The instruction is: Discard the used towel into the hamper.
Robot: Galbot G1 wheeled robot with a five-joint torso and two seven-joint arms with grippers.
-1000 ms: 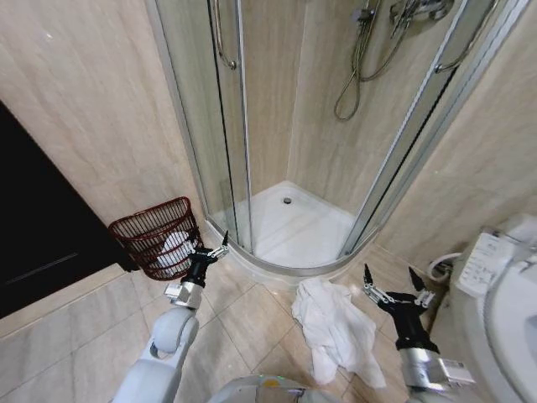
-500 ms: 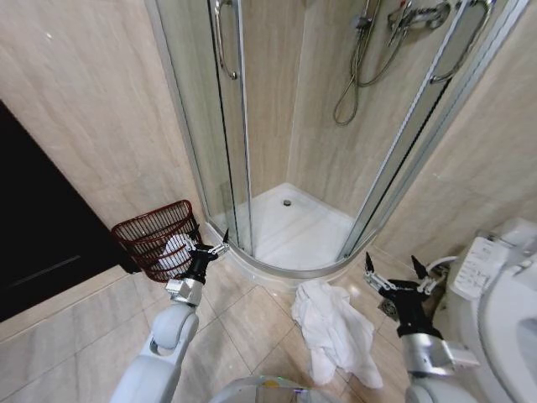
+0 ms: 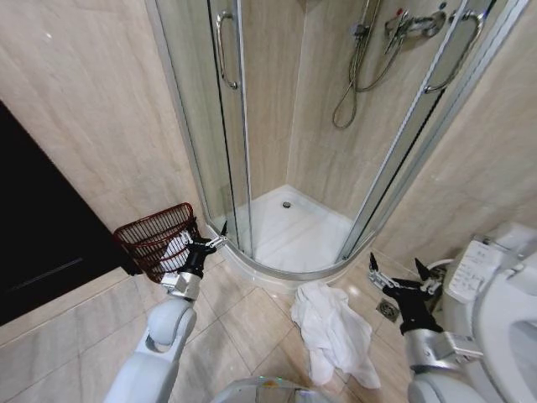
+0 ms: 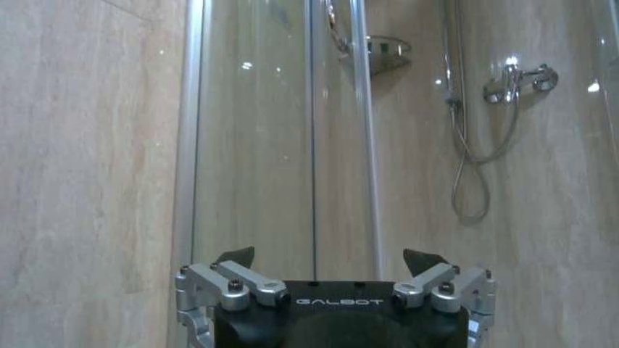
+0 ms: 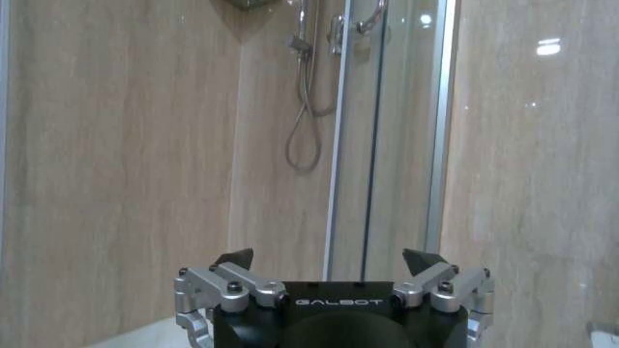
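Beige tiled walls and a tiled floor (image 3: 243,323) close round a corner shower (image 3: 294,231) with curved glass doors, its hose and tap hanging on the far wall. Against the left wall, just beside the shower's edge, sits the hamper (image 3: 151,239), a dark reddish wire basket with something white already lying inside. On the near floor, in front of the shower step, a white towel (image 3: 334,332) lies crumpled, well apart from the hamper. The left gripper (image 3: 208,243) hovers by the hamper's right rim with its fingers spread and nothing between them. The right gripper (image 3: 403,281) hangs to the right of the towel, near a toilet (image 3: 495,285), its fingers likewise spread wide and bare.
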